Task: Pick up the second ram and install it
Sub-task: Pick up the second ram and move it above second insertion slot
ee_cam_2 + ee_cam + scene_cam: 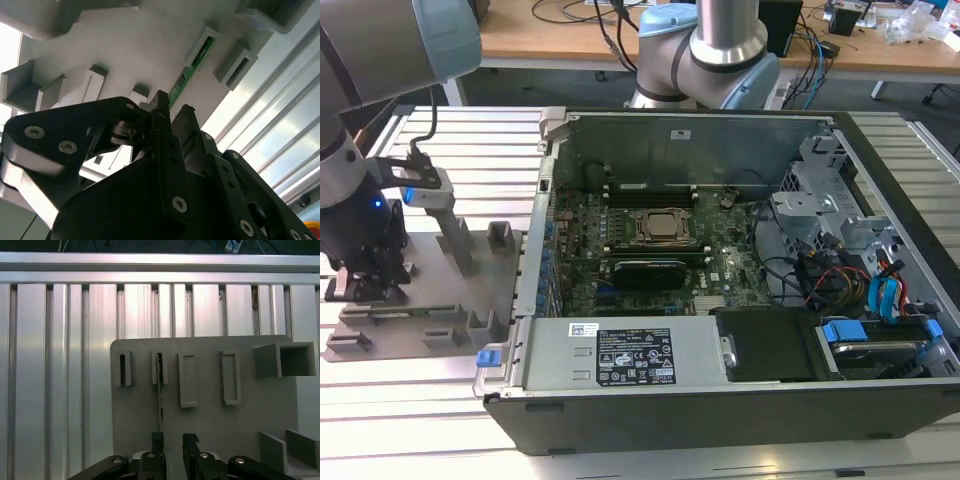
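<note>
While the tool [173, 437] hangs low over the grey fixture plate [135, 415], its two black fingers [158, 442] stand apart with a clear gap between them and grip nothing. The second ram [160, 390] stands on its long edge on the plate, straight ahead of the tool. Its far end sits in a small slotted block [155, 371] and its near end reaches the tip of one finger; I cannot tell whether they touch. In the second wrist view the green board [191, 70] runs from that block down to the fingertips, just beside the gap.

In the exterior view the tool [370, 285] is down at the plate on the ribbed aluminium bench [420, 400]. Well apart from it, towards the exterior view's right, an open computer case [660, 360] lies on its side, showing the motherboard [720, 260] and its square CPU socket [663, 227].
</note>
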